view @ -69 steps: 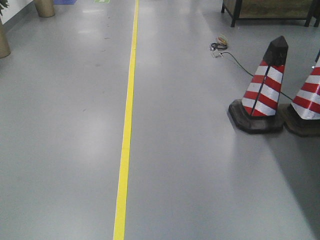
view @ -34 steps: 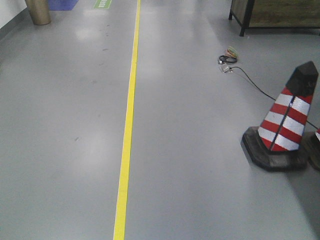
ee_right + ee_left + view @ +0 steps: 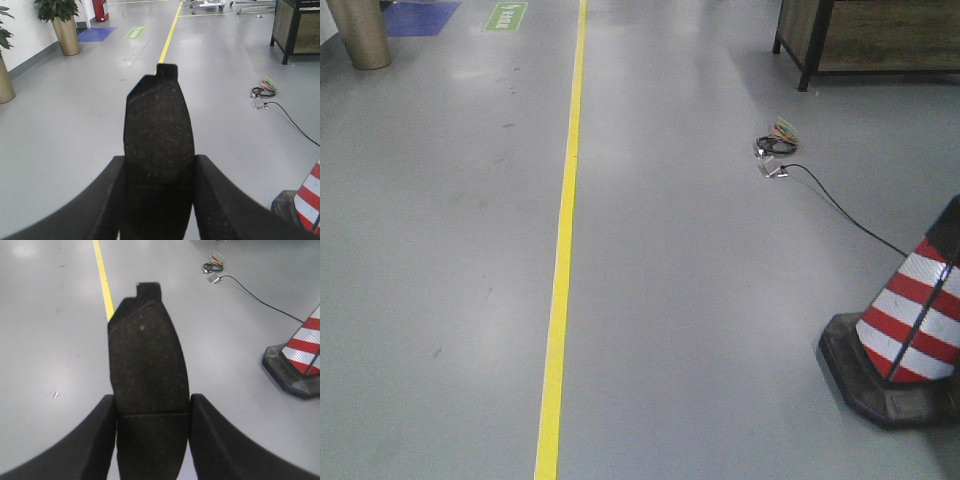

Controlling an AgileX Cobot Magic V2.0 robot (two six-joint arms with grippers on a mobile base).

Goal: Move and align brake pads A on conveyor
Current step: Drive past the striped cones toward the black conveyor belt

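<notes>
Two claws show, one in each wrist view, and each is clamped on a pad. The left claw (image 3: 152, 405) grips the first brake pad (image 3: 147, 365) by its long edges between two black fingers (image 3: 95, 440). The pad reaches out of the jaws toward 12 o'clock, with its speckled dark face to the camera, a small tab at the far end and a groove crossing it about level with the fingertips. The right claw (image 3: 159, 165) holds the second brake pad (image 3: 157, 120) the same way, tab at 12 o'clock and fingers touching both sides. Both pads are carried above a grey floor (image 3: 700, 300). Beyond the first pad a yellow line (image 3: 102, 280) runs away at 12 o'clock. A red-and-white traffic cone (image 3: 300, 352) on a black base stands at 3 o'clock. A black cable (image 3: 260, 297) leads from near the cone toward a small coil of wires (image 3: 212, 262) at 1 o'clock. In the right wrist view a potted plant (image 3: 62, 25) stands against the wall at 10 o'clock, and a dark-framed wooden cabinet (image 3: 295, 25) sits at 2 o'clock. The front view shows the same line, with the cone at 4 o'clock.
</notes>
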